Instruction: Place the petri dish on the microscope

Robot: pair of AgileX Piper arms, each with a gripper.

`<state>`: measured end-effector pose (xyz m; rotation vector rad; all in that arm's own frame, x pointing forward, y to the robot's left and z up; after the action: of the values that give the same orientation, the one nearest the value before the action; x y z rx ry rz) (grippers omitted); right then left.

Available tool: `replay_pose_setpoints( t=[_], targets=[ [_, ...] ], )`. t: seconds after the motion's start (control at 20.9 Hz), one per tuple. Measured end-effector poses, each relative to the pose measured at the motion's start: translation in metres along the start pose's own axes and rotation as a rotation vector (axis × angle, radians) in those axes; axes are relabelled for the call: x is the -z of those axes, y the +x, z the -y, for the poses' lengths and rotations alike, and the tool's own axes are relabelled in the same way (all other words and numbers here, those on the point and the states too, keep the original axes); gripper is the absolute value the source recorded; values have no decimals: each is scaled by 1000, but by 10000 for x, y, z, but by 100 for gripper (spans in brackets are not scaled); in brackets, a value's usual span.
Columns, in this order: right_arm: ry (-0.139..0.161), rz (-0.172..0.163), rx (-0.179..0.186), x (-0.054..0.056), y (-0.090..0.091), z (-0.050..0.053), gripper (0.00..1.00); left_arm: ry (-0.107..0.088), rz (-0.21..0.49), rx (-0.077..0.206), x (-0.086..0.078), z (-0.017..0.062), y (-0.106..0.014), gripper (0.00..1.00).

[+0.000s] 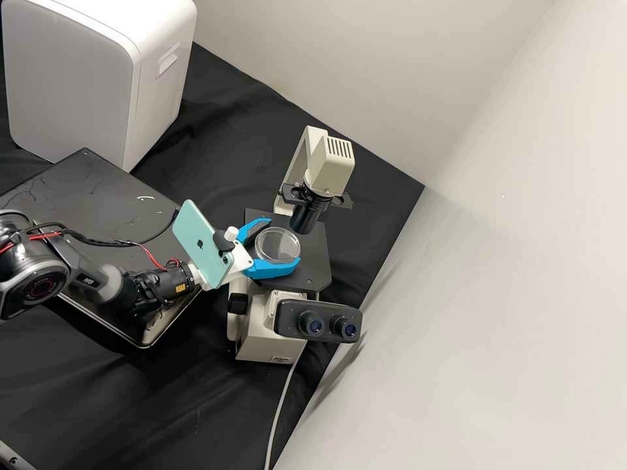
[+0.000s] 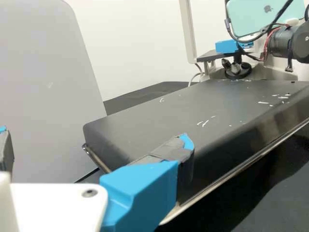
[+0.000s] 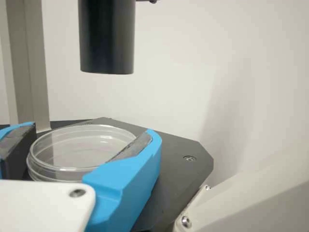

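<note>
The right gripper squeezes the petri dish over the microscope stage (under the black lens tube); a tilted drop could slide it off.

The right arm is dark grey, with rounded joint housings and a small white marking on one link. Red and black cables run along its outside to the wrist, which carries a mint-green phone with a white knob. The right gripper has two bright blue fingers lined with dark grey pads, set on a white plate fixed by a silver screw. The left gripper is built alike: blue fingers, grey pad, white plate, one screw.
</note>
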<state>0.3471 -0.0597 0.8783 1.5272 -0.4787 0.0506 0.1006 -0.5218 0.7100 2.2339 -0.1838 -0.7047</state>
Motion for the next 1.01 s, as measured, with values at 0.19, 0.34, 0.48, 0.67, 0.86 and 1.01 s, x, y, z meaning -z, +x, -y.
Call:
replay_pose_setpoints(
  t=[0.19,0.34,0.48,0.67,0.86,1.01],
  targets=[
    [0,17,-11,-5,21,23,0,-1,-7,4,8,9,7,100],
    [0,21,-26,-11,25,37,0,2,-8,7,7,15,9,100],
    [-14,30,-31,-14,33,45,0,2,-8,7,7,15,9,100],
    [-25,27,-42,-17,35,59,100,2,-8,7,7,15,9,100],
    [-26,26,-41,-14,35,62,100,2,-8,7,7,15,9,100],
    [-32,28,-41,-15,35,62,100,2,-8,7,7,15,9,100]
  ],
)
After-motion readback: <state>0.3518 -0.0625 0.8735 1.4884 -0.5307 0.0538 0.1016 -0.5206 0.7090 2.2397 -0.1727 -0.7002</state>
